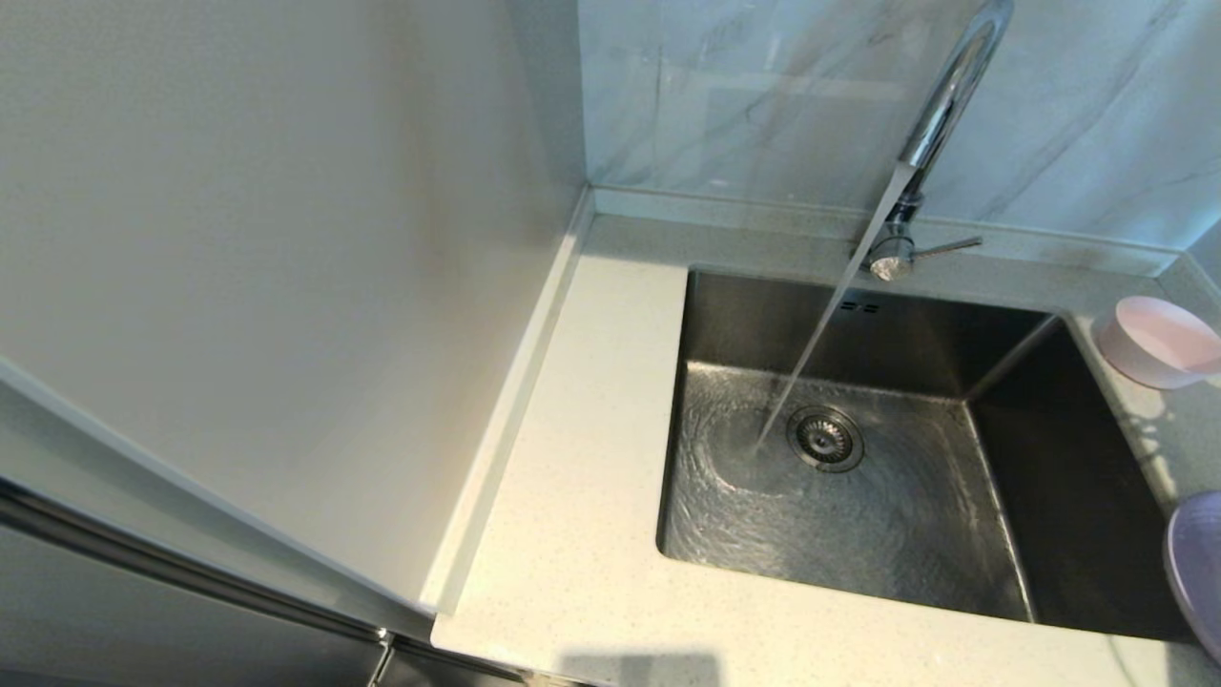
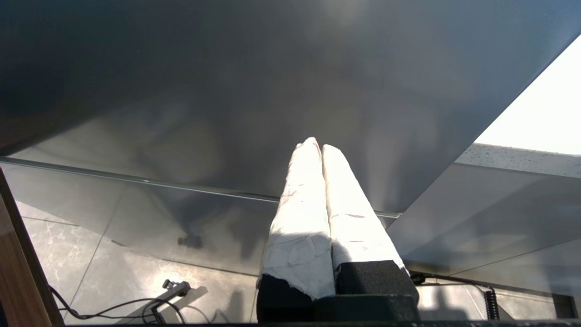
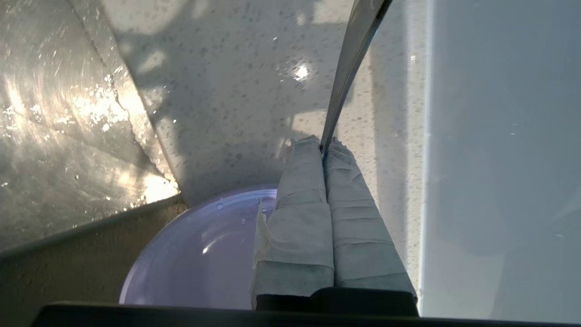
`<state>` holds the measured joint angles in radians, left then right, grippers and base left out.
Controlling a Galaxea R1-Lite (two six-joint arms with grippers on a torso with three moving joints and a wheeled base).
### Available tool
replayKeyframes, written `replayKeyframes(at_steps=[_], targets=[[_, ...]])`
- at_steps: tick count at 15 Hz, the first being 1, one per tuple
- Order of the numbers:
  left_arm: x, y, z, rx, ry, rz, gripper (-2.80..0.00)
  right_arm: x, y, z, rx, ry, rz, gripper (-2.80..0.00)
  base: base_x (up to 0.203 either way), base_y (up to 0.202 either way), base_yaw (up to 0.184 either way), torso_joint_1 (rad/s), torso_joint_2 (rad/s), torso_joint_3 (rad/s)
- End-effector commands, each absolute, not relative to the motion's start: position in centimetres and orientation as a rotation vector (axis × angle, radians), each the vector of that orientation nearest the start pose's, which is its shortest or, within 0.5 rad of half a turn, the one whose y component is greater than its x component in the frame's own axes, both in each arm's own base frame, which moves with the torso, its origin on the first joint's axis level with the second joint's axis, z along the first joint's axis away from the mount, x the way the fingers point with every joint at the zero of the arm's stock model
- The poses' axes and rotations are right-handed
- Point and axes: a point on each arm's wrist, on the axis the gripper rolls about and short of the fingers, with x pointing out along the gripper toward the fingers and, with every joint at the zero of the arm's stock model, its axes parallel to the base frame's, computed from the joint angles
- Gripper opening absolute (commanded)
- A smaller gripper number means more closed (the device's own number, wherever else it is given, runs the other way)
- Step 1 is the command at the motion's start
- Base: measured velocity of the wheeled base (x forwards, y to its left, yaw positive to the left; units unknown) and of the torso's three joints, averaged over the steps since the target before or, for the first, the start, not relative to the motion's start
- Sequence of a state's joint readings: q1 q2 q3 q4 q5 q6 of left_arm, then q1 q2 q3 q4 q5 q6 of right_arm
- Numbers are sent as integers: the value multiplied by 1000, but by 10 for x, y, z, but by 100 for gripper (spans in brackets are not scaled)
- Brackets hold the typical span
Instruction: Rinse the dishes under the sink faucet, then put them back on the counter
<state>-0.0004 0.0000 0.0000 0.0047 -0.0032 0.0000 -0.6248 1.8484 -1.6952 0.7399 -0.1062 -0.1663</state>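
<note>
While water runs from the faucet into the sink, the right gripper pinches the spoon by its thin handle, above the counter and over the plate.

The spoon is stiff, light and smooth metal, so I judge it may slip or turn between the wrapped fingers when it is wet; a hold nearer the middle of the handle would be steadier. In the head view the plate lies on the counter at the right of the sink, and the bowl stands further back on the same side. The left gripper is parked low beside a dark cabinet front, fingers pressed together and holding nothing.
</note>
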Motion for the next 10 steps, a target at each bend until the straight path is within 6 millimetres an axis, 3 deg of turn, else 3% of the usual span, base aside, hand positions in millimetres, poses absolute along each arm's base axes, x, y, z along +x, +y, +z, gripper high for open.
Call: replayKeyframes(at_steps=[1,10], targets=[[-23,0,75,0,5,-4,-280,262,-195,263,77,904,-617,-280,0,0,0,0,0,0],[-23,0,75,0,5,-3,-280,244,-178,282,62,842,-556,-280,0,0,0,0,0,0]])
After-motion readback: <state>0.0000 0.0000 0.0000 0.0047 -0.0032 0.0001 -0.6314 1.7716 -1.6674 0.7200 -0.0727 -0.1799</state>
